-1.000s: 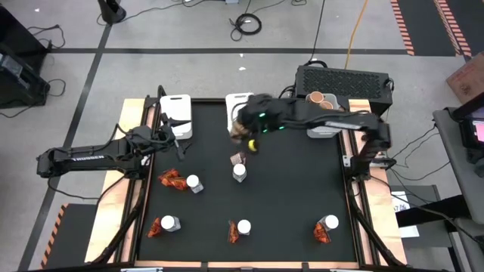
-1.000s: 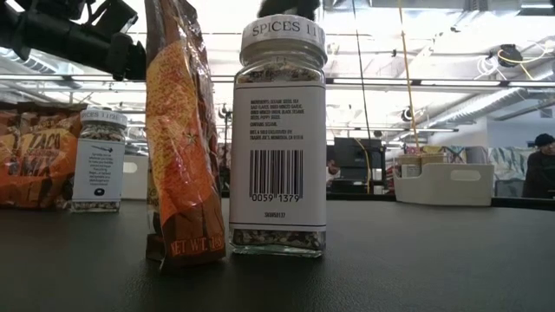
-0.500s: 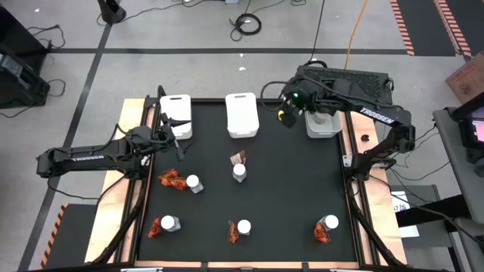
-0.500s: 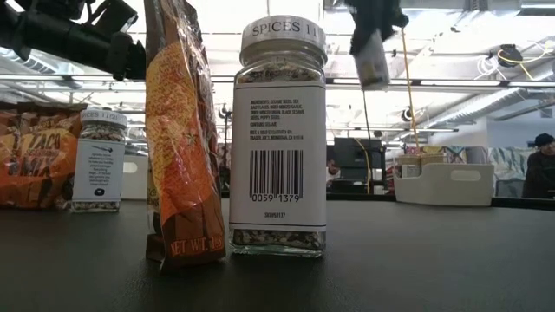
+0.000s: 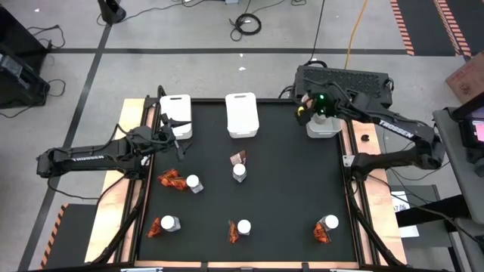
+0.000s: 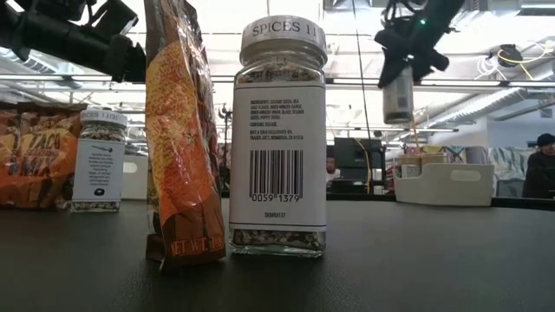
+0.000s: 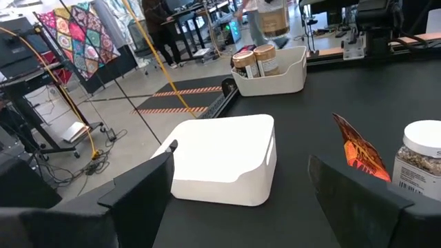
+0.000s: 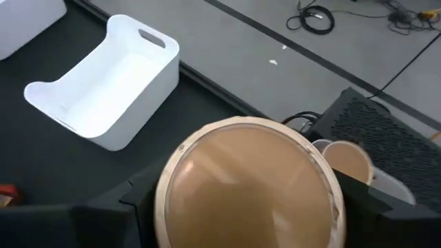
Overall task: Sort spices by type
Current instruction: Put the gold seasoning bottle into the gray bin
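Right hand (image 5: 305, 112) up in the air over the near-left corner of the right-hand white bin (image 5: 324, 127) at the back of the dark surface (image 5: 280, 189), clamped on a tan-topped tub (image 8: 249, 182); seen in the low view as a small tub (image 6: 398, 94) hanging well above the bin (image 6: 447, 185). Already standing in that bin: two more tan-lidded tubs (image 7: 255, 60). Middle bin (image 5: 242, 115) and left bin (image 5: 176, 115) side by side along the same back edge, the middle one lying open and bare inside (image 8: 103, 86). Left hand (image 5: 168, 136) parked just in front of the left bin, fingers spread wide, gripping nothing. Out on the surface, pairs of a red-orange sachet and a white-lidded jar: one pair at centre (image 5: 239, 168), one to the left (image 5: 181, 181), and three more along the front edge at (image 5: 162, 224), (image 5: 239, 228) and (image 5: 326, 227). Closest to the low camera, a sachet (image 6: 178, 130) upright and touching a jar (image 6: 279, 139) labelled SPICES.
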